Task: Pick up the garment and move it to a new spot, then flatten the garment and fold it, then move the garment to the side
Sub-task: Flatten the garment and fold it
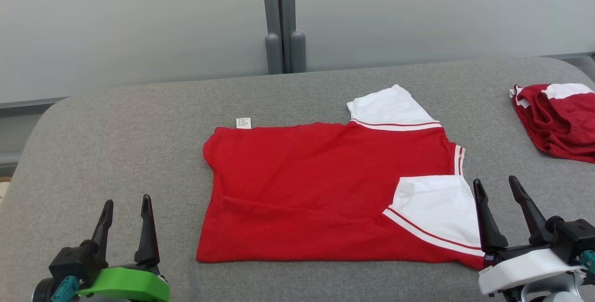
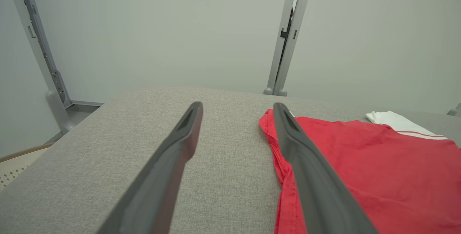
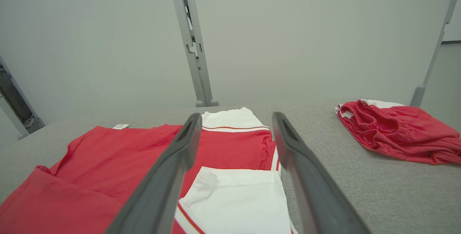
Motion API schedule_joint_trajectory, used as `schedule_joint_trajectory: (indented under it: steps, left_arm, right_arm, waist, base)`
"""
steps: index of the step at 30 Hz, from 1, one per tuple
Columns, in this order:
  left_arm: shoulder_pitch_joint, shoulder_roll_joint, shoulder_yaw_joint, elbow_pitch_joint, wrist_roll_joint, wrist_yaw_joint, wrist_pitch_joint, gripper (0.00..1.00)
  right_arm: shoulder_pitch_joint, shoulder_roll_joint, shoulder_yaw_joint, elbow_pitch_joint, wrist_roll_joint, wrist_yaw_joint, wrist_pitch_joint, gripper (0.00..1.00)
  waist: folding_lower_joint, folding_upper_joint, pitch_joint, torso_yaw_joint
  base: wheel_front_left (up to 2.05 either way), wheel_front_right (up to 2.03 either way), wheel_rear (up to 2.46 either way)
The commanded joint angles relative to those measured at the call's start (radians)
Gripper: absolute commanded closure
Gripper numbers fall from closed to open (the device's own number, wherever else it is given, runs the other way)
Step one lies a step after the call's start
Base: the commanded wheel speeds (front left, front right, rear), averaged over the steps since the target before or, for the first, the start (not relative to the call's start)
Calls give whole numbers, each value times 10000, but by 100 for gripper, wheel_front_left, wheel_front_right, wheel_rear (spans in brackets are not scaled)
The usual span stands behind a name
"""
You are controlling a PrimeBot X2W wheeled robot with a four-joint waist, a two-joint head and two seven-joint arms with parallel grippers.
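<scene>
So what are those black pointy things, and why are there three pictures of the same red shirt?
Those are a robot's fingers. It has two arms, each ending in a gripper with two long dark fingers. The big picture comes from a camera on its head, looking down at a grey padded table. There you see the left gripper and the right gripper. The other two pictures come from small cameras on its wrists, looking along the fingers of each arm. On the table lies a red shirt with white sleeves, spread fairly flat. A crumpled red and white garment sits off to the right. Both grippers are open and hold nothing.
</scene>
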Motion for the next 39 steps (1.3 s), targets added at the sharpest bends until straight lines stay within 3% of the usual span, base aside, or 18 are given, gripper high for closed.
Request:
schedule_joint_trajectory:
  steps: [1,14,26,39]
  left_arm:
    - [54,-25,60,31,91,-25,-13,0]
    - [-1141,111,23,470,315,-196,-10,0]
    - [-5040,371,-690,1802,631,-587,641,0]
    - [-8421,-9,-1730,4902,378,-933,1196,0]
  right_arm:
    - [4,5,-26,46,-58,5,16,0]
    - [-1154,-414,213,401,57,5,42,0]
    - [-5093,-1709,988,1663,730,5,806,0]
    - [-9212,-2470,2527,4687,1095,3,1396,0]
  waist:
    - [0,0,7,-12]
    - [0,0,424,-126]
    - [0,0,2422,-107]
    - [0,0,4569,105]
  base:
    - [0,0,0]
    - [0,0,0]
    - [0,0,0]
    - [0,0,0]
